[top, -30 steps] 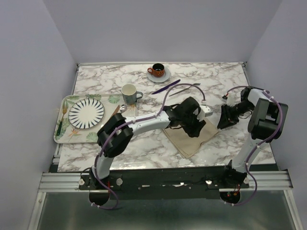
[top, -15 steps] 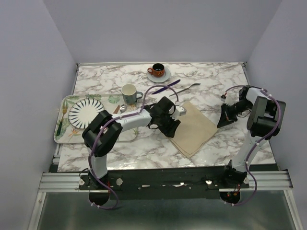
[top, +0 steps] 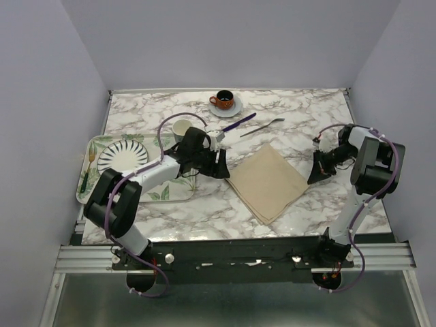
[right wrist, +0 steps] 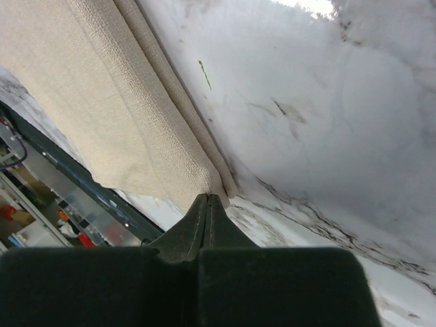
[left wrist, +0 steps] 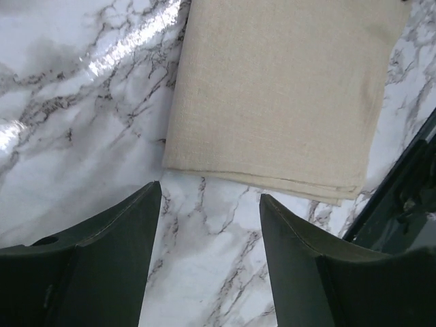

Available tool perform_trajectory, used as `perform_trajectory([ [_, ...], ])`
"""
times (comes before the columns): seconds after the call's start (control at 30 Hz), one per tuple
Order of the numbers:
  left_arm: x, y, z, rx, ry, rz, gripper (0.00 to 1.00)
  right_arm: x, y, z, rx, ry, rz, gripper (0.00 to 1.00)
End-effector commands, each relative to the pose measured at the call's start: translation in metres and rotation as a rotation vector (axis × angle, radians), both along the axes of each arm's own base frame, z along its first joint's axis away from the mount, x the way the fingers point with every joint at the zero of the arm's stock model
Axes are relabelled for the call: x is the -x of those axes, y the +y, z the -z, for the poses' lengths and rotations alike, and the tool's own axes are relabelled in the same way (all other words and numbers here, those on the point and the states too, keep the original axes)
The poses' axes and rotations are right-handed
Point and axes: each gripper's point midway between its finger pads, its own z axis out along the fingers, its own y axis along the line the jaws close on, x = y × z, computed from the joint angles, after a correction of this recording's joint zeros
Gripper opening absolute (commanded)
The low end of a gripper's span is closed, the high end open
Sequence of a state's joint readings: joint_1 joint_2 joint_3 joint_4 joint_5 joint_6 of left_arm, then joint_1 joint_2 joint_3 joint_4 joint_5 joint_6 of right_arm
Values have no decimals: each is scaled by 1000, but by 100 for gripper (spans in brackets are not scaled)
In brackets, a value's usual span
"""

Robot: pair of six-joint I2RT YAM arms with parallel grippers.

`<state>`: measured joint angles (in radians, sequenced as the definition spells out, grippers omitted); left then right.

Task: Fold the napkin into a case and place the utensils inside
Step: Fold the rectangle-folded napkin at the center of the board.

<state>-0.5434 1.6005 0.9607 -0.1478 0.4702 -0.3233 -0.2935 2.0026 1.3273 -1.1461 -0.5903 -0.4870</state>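
Folding work is in hand, by my reading. Seen from above, the napkin lies mid-table as a folded, tilted rectangle that looks too broad yet for a case. The knife and fork lie beyond it, apart from it and untouched. The left gripper hangs just off the cloth's left corner, beside the tray; the right gripper sits at the right corner

Left wrist view: jaws apart and empty above bare marble, with the napkin just ahead, its layered edge facing the fingers

Right wrist view: jaws together, tips right at the napkin's stacked corner — whether a ply is nipped between them I cannot tell

The next move probably calls for another fold to narrow the cloth: the left jaws would need to slide under that facing edge and catch every layer, while the far side is held down — only then do the utensils come in
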Motion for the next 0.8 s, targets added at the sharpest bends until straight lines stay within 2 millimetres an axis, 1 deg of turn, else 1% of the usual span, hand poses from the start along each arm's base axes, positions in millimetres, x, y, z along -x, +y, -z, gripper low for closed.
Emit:
perform_trajectory([
  [0.0,8,-12,-23,219,153,-153,72,9,3,2,8,-3,-9,9],
  [0.03,17,-8,-13,228,200,-177,73,9,2,1,11,0,-7,15],
  [0.07,22,-8,-13,252,220,-189,74,7,2,0,14,-9,-10,17],
  [0.1,21,-11,-23,303,206,-207,75,7,1,-2,19,-10,-12,20],
  [0.13,27,-7,-17,315,247,-244,75,5,0,-5,23,-22,-18,28],
  [0.17,25,-5,-17,321,230,-270,75,0,-3,-10,33,-52,-32,32],
  [0.2,22,-4,-23,343,200,-277,75,-4,-4,-13,37,-83,-34,36],
  [0.23,25,-3,-19,350,215,-295,74,-11,-5,-24,47,-145,-42,43],
  [0.3,22,-5,-16,369,218,-311,71,-22,-4,-39,47,-220,-41,50],
  [0.33,21,-5,-14,374,227,-319,68,-26,-2,-48,44,-251,-42,52],
  [0.4,16,-8,-15,412,225,-328,65,-29,6,-60,27,-288,-59,52],
  [0.43,16,-8,-13,419,233,-338,60,-29,11,-63,19,-299,-66,52],
  [0.47,14,-9,-14,436,257,-357,57,-28,22,-73,7,-341,-87,52],
  [0.5,11,-11,-11,444,268,-366,56,-32,27,-74,16,-378,-103,52],
  [0.53,11,-12,-11,452,275,-368,55,-25,35,-72,17,-381,-119,52],
  [0.57,9,-13,-10,455,281,-374,55,-23,46,-76,41,-415,-167,52],
  [0.6,7,-14,-7,449,294,-382,56,-26,51,-78,55,-460,-190,52],
  [0.63,4,-14,-7,448,298,-391,57,-20,58,-74,57,-460,-207,52],
  [0.67,3,-14,-4,441,308,-400,57,-17,70,-74,57,-481,-250,52],
  [0.7,5,-14,-1,432,330,-411,57,-20,77,-83,59,-557,-274,51],
  [0.73,5,-14,1,428,341,-422,58,-19,82,-83,65,-598,-306,49],
  [0.77,5,-13,4,423,353,-437,57,-7,85,-72,95,-605,-350,48],
])
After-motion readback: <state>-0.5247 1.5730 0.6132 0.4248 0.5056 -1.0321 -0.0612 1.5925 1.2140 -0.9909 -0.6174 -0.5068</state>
